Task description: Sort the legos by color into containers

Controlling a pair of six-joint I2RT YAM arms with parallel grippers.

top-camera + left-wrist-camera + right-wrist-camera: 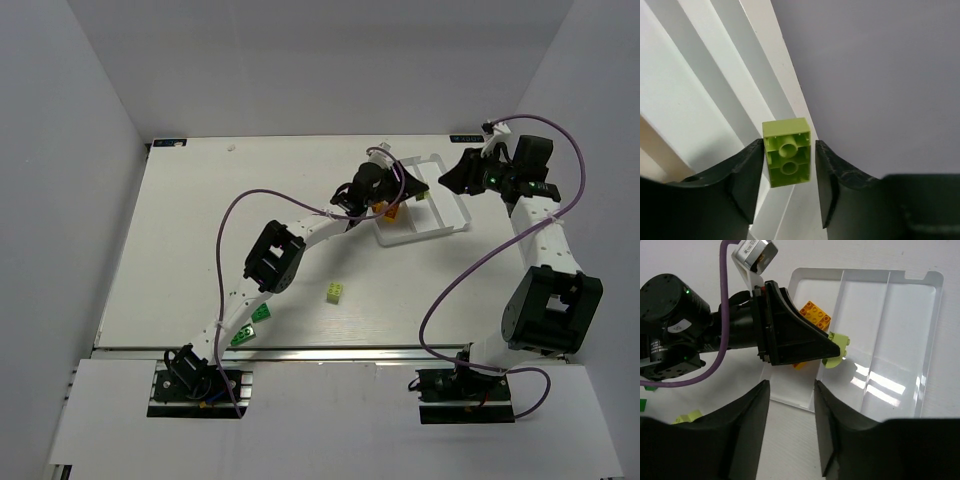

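My left gripper hangs over the white tray. A pale yellow-green lego sits between its fingertips, against the left finger, with a thin gap to the right finger. In the right wrist view that lego hangs at the tip of the left gripper over the tray's middle compartment. Orange legos lie in the first compartment. My right gripper is open and empty, above the table by the tray's edge.
On the table lie another yellow-green lego and two dark green legos beside the left arm. Purple cables loop from both arms. Grey walls enclose the table on three sides.
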